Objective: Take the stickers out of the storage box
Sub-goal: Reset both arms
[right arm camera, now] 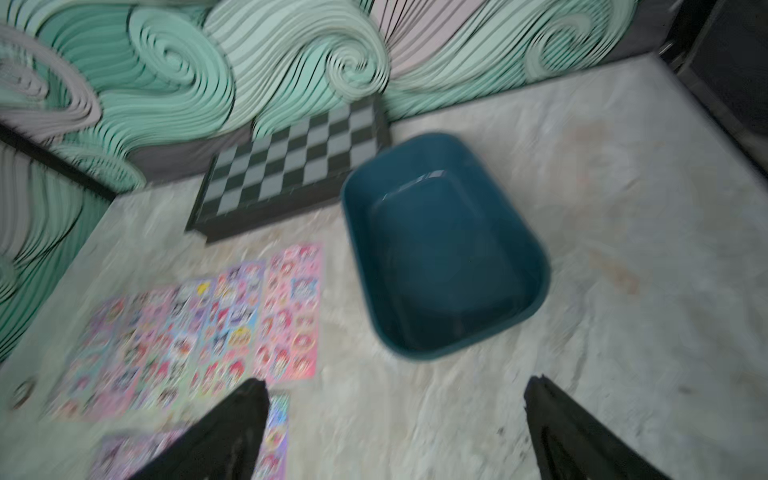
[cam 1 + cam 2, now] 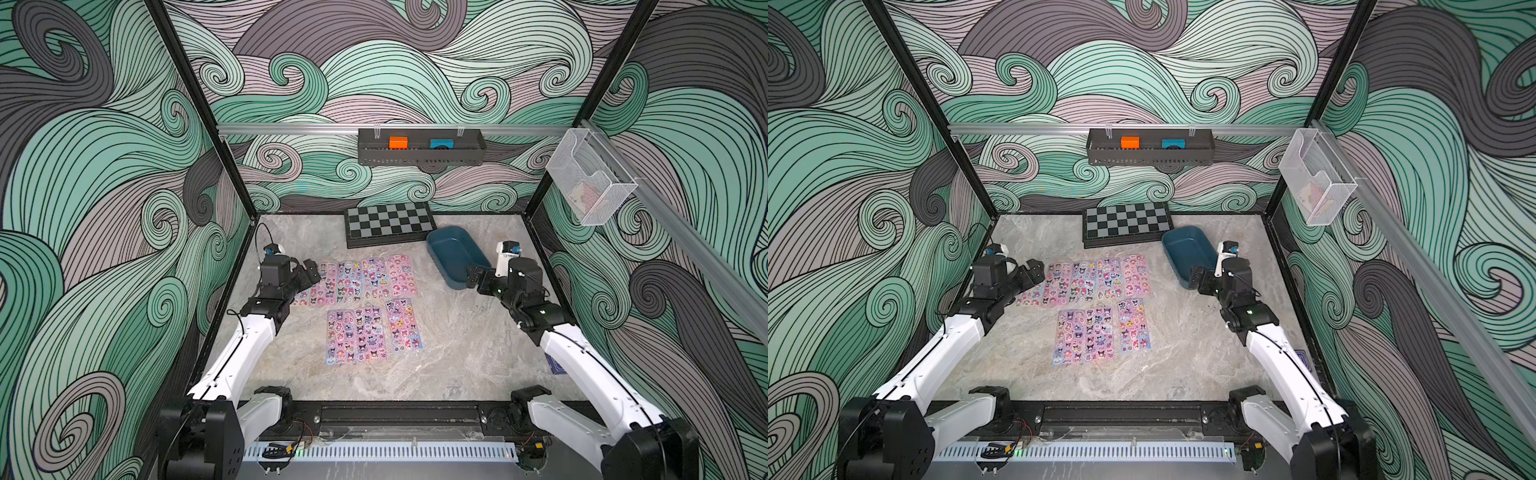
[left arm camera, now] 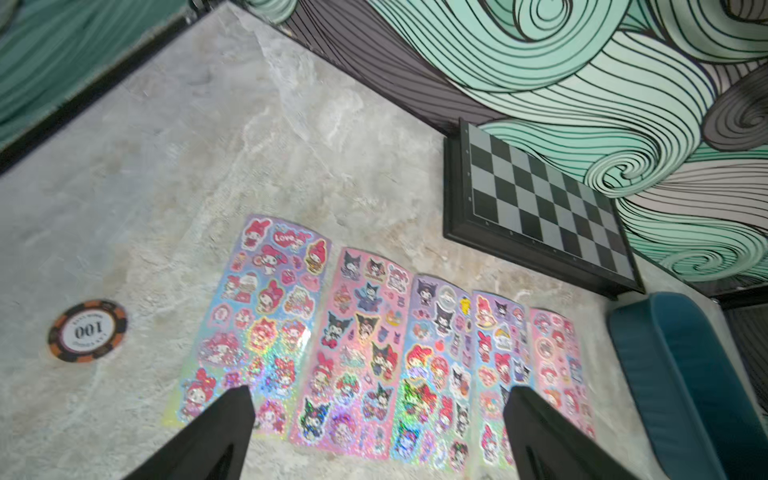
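Both of my grippers stand wide open, holding nothing. The left gripper (image 3: 376, 399) hovers over the near ends of the stickers (image 2: 365, 307), and the right gripper (image 1: 395, 386) hangs just short of the storage box (image 1: 444, 257). I count eight stickers, thin glossy rectangular sheets with a holographic sparkle, lying flat on the marbled grey table (image 2: 449, 353). Five lie edge to edge in a row ahead of my left fingers, and three more sit in a second row between my two arms. The one storage box is smooth dark teal plastic, shallow with rounded corners, and a bare strip of table separates it from the sheets. One checkered chessboard (image 2: 390, 222) in a black frame lies beyond both, against the back wall. One round poker chip (image 3: 87, 330) sits apart from the sheets on their side away from the tub. Bare table stays open in front of the second row.
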You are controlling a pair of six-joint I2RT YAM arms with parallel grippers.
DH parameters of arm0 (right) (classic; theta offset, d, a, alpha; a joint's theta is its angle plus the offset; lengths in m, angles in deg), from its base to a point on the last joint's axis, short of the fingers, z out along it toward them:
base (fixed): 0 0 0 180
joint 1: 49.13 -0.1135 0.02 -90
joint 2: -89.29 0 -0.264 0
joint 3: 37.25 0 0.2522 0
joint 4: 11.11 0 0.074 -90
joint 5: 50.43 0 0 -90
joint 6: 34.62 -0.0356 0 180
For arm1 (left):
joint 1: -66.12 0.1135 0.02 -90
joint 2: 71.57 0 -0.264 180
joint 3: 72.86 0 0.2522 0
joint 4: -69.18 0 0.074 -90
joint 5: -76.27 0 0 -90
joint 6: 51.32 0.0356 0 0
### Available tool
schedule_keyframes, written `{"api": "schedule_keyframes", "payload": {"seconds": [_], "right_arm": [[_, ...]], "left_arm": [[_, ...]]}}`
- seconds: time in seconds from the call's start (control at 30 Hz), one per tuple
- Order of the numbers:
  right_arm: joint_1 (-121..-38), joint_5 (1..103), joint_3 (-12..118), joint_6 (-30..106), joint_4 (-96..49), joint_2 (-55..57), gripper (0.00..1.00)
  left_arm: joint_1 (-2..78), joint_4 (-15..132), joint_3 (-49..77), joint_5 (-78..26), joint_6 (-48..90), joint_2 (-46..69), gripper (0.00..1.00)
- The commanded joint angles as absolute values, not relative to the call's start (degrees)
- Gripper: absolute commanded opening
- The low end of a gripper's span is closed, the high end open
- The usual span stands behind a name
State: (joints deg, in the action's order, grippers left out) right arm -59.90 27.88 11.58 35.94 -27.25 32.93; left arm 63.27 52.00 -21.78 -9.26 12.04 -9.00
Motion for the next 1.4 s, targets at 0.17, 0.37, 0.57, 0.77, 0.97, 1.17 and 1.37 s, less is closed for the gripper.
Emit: {"api": "schedule_keyframes", "payload": {"seconds": [0.17,0.37,0.57,0.77,0.97,1.17,1.37], "right_arm": [[-54.9,15.0,-5.7,46.7,10.7,23.5,0.99],[-54.2,14.3,-10.1,52.3,31.1,13.1,0.99],[-52.4,22.1,-9.9,53.3,36.5,7.4,0.99],[-52.1,27.6,-8.0,55.3,36.3,4.4,0.99],[-51.7,29.8,-4.3,55.4,31.4,1.6,0.99],[-52.0,31.6,-2.5,56.9,30.9,-0.4,0.99],[-52.4,30.8,-2.5,57.0,30.3,0.0,0.99]], "left_arm": [[64.0,65.9,-27.5,-2.2,20.2,-5.2,0.98],[64.2,85.1,-37.1,-4.1,26.2,-5.7,0.99],[65.0,79.0,-32.3,-6.9,26.3,-1.1,0.98],[65.0,85.2,-34.9,-2.6,28.9,2.0,0.99],[65.1,87.0,-33.4,-3.1,31.2,5.0,0.99],[65.3,83.3,-29.8,-5.8,32.2,7.7,0.99],[66.1,105.6,-38.5,-9.1,34.6,14.5,0.98]]}}
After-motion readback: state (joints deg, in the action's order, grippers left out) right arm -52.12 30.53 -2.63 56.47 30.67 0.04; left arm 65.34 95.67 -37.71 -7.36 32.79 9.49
